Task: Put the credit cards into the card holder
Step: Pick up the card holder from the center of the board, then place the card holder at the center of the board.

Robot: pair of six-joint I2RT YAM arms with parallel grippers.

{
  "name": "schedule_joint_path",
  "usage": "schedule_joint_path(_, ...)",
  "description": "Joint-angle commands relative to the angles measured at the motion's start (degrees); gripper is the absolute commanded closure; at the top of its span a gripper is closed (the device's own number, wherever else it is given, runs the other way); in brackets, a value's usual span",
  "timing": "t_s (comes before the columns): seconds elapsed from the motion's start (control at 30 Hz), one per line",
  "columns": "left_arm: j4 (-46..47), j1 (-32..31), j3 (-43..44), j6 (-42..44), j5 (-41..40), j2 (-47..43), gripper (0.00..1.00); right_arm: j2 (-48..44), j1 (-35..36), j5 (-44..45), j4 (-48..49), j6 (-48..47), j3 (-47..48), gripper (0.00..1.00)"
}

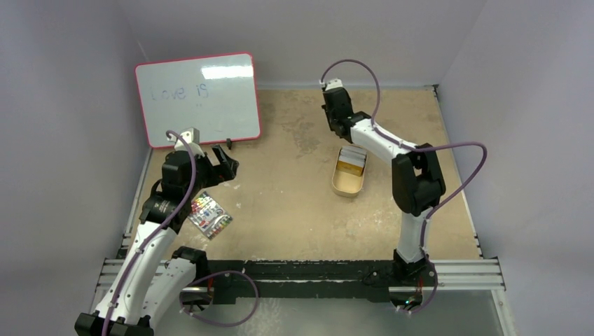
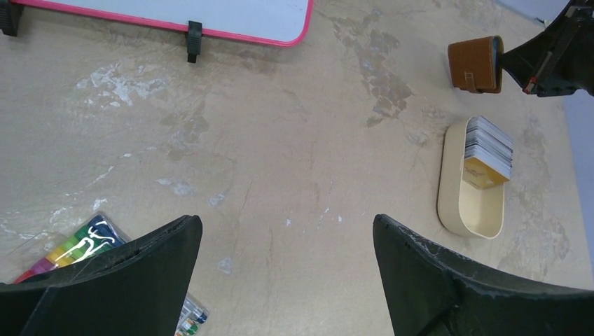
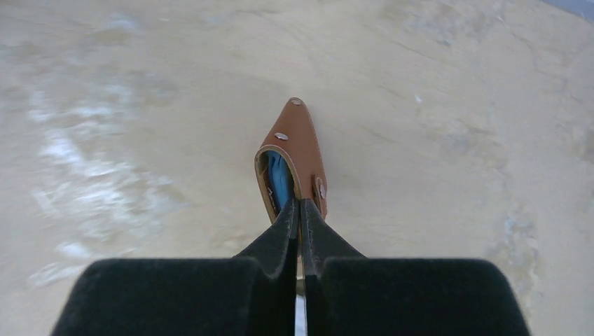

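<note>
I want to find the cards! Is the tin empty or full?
Partly full: the tin holds a stack of cards at one end; its other end is bare.

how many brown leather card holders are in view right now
1. The small brown leather card holder is pinched in the shut right claw, beyond the tan oval tin. No other shows, though the arms could hide one.
</note>
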Motion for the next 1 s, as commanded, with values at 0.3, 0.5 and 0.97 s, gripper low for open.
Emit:
schedule_joint_path(0.3, 0.0, 0.2, 1.1, -1.1, -6.2, -2.7, 0.09, -4.8, 19.1, -6.9, -2.7, 4.0, -2.4, 1.0)
schedule_joint_path(0.5, -1.1, 0.1, 1.5, -1.5, -8.7, -3.3, 0.09, -6.5, 27.8, -7.7, -4.3, 7.0, -8.4, 1.0)
schedule_joint_path(0.97, -0.6, 0.2, 1.7, -1.5, -7.0, -1.1, 0.09, -16.6, 38.9, -11.0, -5.9, 17.5, -24.4, 0.96)
